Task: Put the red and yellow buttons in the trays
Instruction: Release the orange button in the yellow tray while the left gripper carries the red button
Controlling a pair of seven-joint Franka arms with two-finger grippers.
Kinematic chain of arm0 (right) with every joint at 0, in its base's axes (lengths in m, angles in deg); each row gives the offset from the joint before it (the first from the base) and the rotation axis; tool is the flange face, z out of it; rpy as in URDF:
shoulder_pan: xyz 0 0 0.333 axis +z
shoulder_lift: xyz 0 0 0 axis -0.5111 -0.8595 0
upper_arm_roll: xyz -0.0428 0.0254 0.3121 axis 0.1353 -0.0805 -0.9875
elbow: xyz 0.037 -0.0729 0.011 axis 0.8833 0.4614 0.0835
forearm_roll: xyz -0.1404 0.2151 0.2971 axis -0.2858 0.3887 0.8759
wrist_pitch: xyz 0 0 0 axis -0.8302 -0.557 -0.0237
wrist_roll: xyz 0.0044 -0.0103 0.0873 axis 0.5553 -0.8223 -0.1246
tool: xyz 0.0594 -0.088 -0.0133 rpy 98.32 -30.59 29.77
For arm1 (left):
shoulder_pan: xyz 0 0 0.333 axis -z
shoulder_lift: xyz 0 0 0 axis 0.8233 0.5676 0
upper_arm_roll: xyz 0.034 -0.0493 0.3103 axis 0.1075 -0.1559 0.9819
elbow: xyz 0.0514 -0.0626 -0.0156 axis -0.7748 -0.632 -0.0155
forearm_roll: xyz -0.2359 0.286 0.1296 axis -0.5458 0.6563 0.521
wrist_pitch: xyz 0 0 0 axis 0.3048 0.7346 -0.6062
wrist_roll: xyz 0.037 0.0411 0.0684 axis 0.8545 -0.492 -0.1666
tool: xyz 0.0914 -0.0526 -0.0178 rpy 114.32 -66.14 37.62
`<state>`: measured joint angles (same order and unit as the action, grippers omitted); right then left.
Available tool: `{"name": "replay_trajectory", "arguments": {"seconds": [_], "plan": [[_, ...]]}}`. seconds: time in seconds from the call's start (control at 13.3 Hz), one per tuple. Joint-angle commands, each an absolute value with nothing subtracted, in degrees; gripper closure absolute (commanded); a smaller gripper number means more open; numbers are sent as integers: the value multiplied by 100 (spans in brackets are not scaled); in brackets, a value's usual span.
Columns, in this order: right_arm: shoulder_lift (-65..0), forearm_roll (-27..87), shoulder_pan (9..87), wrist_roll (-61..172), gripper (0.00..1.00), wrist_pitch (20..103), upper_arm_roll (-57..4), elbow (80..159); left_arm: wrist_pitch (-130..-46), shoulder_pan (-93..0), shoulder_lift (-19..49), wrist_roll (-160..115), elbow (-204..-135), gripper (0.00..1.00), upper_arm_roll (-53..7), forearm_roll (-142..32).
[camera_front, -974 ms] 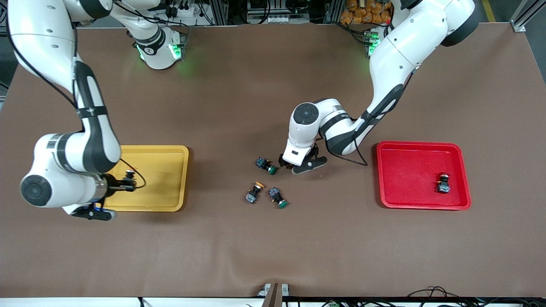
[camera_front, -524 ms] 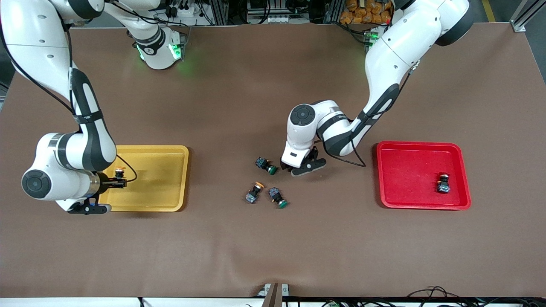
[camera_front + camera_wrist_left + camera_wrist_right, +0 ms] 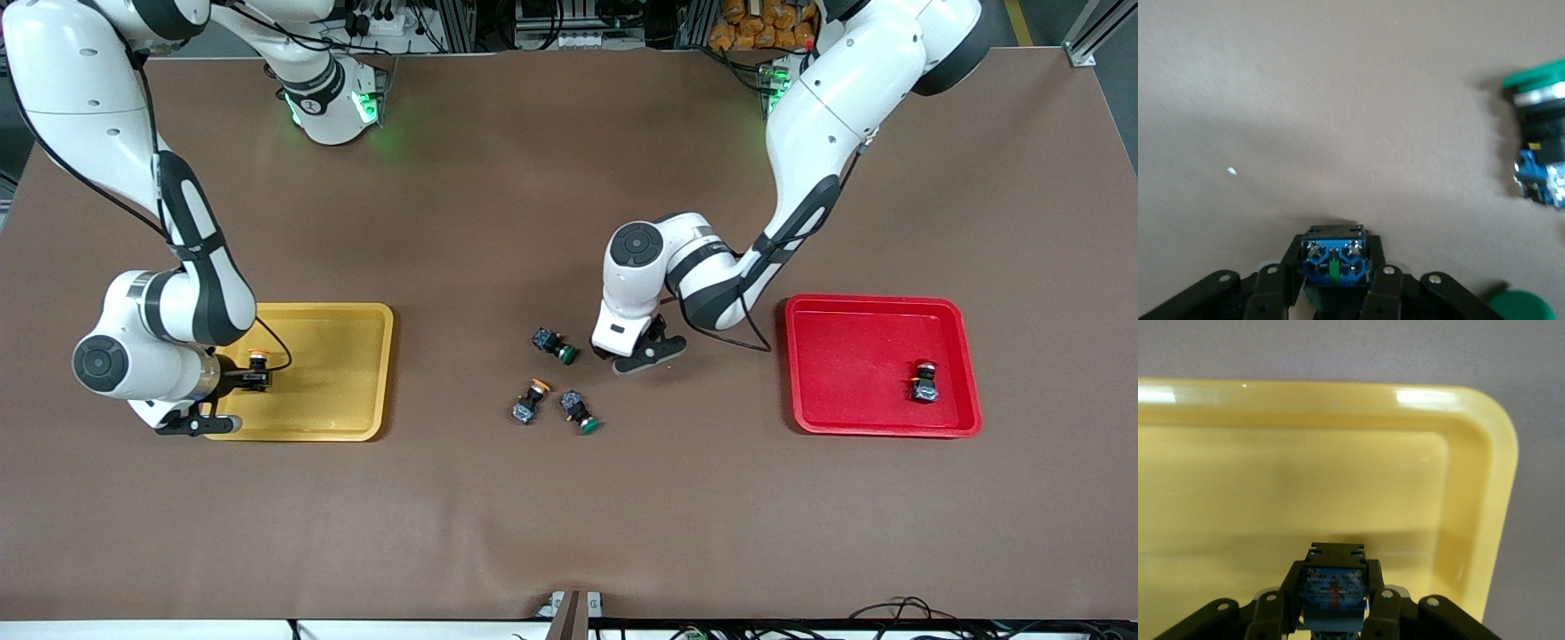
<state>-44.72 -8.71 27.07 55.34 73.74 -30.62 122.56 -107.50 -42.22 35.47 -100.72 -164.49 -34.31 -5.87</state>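
Round-cornered glossy yellow tray (image 3: 1485,473)

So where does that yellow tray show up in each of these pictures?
Front view: the yellow tray lies at the right arm's end of the table.
Right wrist view: the yellow tray fills most of the picture.
Left wrist view: not in it.
Shared landmark: the yellow-capped button held by the right gripper over the tray.

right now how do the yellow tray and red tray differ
The yellow tray lies at the right arm's end of the table, the red tray at the left arm's. The red tray has a button lying loose in it; over the yellow tray the right claw holds one. Both are shallow, rimmed rectangles.
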Motion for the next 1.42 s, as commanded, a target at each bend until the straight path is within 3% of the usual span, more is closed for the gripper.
{"name": "replay_trajectory", "arguments": {"seconds": [0.0, 0.07, 0.15, 0.52, 0.82, 1.35], "plan": [[-4325, -890, 2669, 5559, 80, 7465, -3122, 12441, -10424, -4635, 3260, -9686, -16484, 87, -3616, -516], [-4342, -882, 2669, 5559, 34, 7474, -3122, 12441, -10293, -4941, 3250, -9423, -16484, 88, -3817, -524], [-4386, -882, 2661, 5559, 0, 7492, -3130, 12441, -10109, -5283, 3242, -9099, -16501, 88, -4063, -525], [-4316, -882, 2739, 5698, 0, 7186, -3148, 12257, -9159, -7402, 3250, -7332, -16589, 88, -5479, -525], [-4325, -820, 3204, 7304, 0, 6289, -3489, 11458, -9035, -8273, 3250, -6006, -16607, 88, -5568, -525], [-4395, -55, 3986, 9334, 0, 6305, -3719, 10824, -9035, -9373, 3268, -4324, -16835, 87, -5568, -525]]}}
